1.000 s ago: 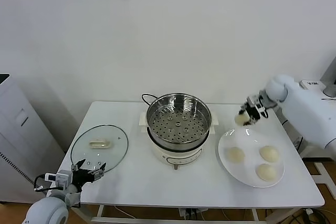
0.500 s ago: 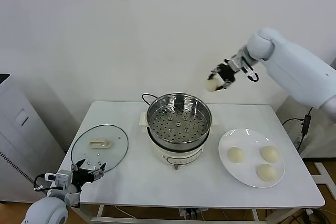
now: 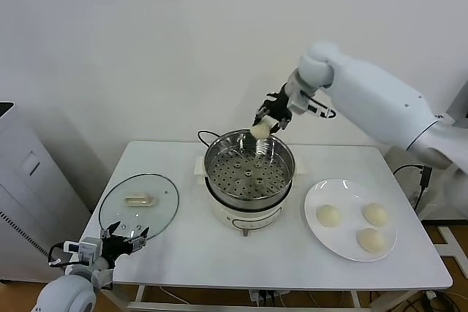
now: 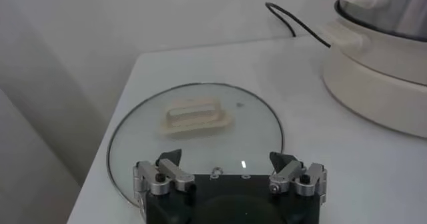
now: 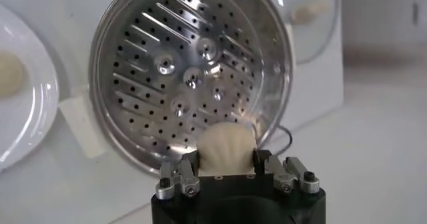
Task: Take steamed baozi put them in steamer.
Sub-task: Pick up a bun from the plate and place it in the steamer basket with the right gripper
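A: Right gripper [image 3: 265, 123] clamped on 1 bun [image 3: 259, 131], hanging over the far rim of the steamer [image 3: 248, 168], above the holed floor and not touching it.

B: And the rest?

A: 3 buns on the plate [image 3: 349, 252], off to the right of the cooker: 1 nearest it [image 3: 328, 215], 2 further out [image 3: 375, 213] [image 3: 371, 239]. Left gripper [image 3: 122, 240] parked low by the near left table edge, jaws wide and empty, just short of the glass lid [image 3: 139, 204].

B: Handling?

A: Probably light and soft, easily dented; smooth skin, maybe a little tacky. Best pinched gently across the widest part, as seen in the right wrist view [image 5: 227, 149].

B: Any heading or long axis?

A: Round, so none worth naming. Which face points down, cannot tell.
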Tool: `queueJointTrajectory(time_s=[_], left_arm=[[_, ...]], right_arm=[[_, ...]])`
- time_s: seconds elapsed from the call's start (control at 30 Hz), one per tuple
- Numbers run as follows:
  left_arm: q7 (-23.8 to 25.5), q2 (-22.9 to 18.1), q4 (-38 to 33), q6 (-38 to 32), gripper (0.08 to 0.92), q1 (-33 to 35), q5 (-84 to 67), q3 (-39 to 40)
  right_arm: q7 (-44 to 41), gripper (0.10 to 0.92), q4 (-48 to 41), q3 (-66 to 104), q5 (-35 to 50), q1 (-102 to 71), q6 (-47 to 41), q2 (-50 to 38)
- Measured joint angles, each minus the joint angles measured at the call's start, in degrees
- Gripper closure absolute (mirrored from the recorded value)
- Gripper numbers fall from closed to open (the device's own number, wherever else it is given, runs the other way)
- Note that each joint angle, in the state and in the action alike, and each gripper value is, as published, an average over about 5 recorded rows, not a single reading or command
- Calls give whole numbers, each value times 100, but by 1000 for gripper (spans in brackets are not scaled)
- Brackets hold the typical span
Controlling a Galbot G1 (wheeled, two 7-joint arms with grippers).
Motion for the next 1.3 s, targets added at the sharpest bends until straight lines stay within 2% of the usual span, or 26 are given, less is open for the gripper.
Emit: queueJointTrajectory(time_s=[0.4,0.87,0.97,1.17,1.3], left_arm=[[4,-7,9,-9,177,1,0,31],[14,-4,39,-42,177,-1,-5,28],[14,-3,40,-44,177,-1,-5,29],[14,-8,38,-48,177,5,-6,33],[12,-20,17,-49,177,25,-1,20]], right_arm=[[336,516,-94,565,-1729,-795,146,483],[408,507,-162,818,-2588,-1237,146,673],[450,451,-168,853,-2664,-1294,145,687],[506,279,-158,894,-2715,-1350,143,720],[453,214,-176,861,-2500,-1293,142,682]])
